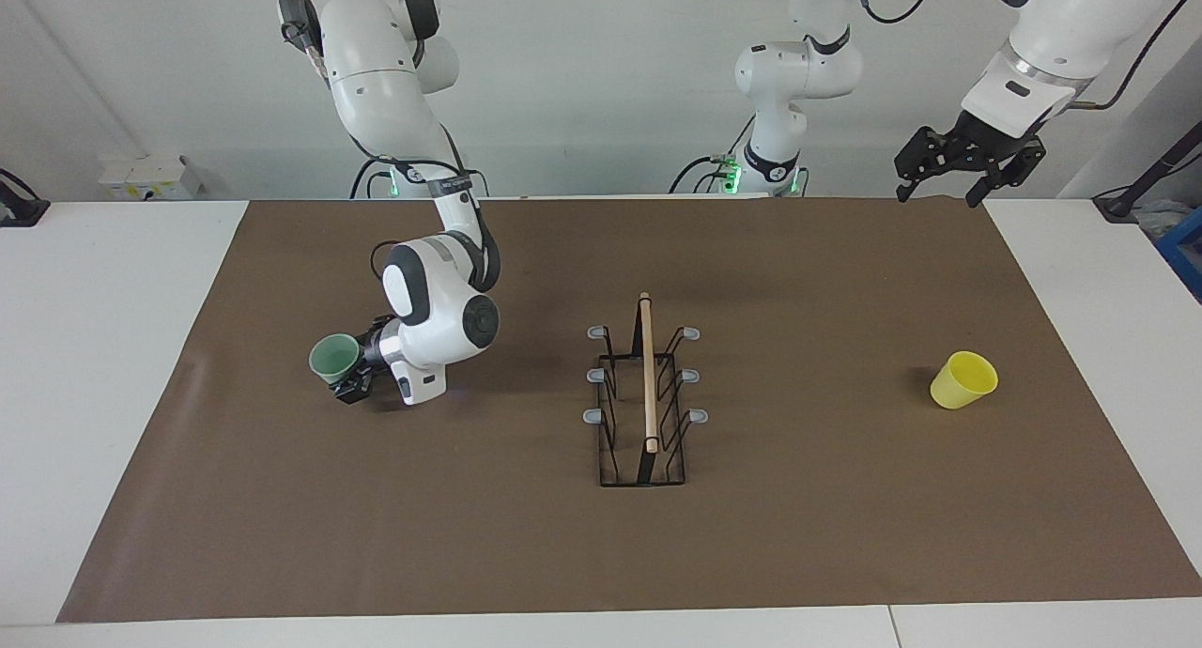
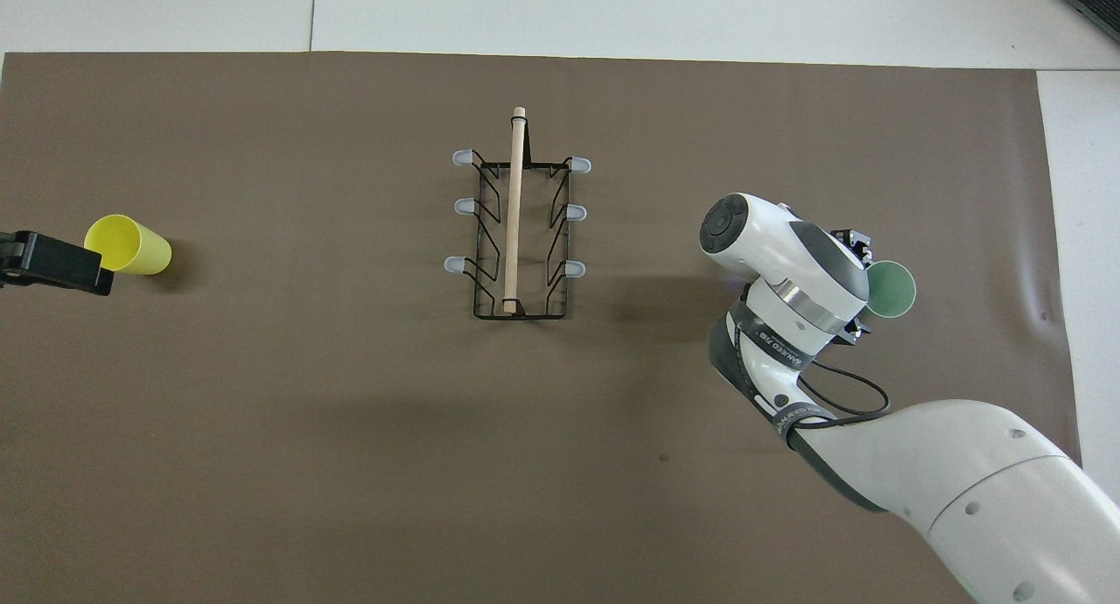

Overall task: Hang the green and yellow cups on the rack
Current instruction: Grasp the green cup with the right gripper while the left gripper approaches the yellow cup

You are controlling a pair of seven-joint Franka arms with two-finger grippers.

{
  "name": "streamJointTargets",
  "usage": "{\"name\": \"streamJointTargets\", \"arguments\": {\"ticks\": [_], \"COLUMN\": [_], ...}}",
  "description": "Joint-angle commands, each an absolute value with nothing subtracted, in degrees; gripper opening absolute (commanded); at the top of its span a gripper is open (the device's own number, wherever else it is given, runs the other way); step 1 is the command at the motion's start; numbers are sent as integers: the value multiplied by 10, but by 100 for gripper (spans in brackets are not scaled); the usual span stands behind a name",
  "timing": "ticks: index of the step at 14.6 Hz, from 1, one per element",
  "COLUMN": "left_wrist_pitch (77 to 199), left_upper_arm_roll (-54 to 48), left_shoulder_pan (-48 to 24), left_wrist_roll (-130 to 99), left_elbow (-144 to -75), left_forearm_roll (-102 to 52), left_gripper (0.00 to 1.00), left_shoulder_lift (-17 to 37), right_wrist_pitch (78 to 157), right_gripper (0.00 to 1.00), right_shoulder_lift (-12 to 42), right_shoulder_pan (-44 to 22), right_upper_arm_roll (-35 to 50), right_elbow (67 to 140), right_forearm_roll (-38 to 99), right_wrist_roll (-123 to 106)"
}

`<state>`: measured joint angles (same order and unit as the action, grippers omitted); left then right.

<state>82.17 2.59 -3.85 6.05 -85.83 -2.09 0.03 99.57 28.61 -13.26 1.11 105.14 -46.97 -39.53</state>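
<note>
Green cup (image 1: 334, 358) is straddled by the right gripper (image 1: 351, 378); whether clamped cannot be told. Left gripper (image 1: 967, 164), jaws apart, is held above the mat's edge.

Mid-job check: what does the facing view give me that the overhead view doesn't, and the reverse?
Facing only: the whole left tool, open and raised over the mat's edge by the robots, plus both arm bases. Overhead only: little extra, mainly the rack seen from straight above. Both: the right tool at the green cup, and the yellow cup upright, untouched.
</note>
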Motion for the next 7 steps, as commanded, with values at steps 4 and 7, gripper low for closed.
{"name": "streamJointTargets", "arguments": {"ticks": [4, 7], "left_wrist_pitch": [840, 850], "left_upper_arm_roll": [75, 99], "left_shoulder_pan": [-39, -39], "left_wrist_roll": [69, 69], "left_elbow": [-782, -742], "left_forearm_roll": [-25, -26], "left_gripper": [100, 100], "left_shoulder_lift": [100, 155], "right_wrist_pitch": [1032, 1026], "right_gripper": [19, 0], "right_shoulder_lift": [264, 264], "right_shoulder_pan": [-127, -132], "right_upper_arm_roll": [14, 15], "right_elbow": [1085, 1078], "right_forearm_roll": [-533, -532], "right_wrist_roll": [-412, -412]}}
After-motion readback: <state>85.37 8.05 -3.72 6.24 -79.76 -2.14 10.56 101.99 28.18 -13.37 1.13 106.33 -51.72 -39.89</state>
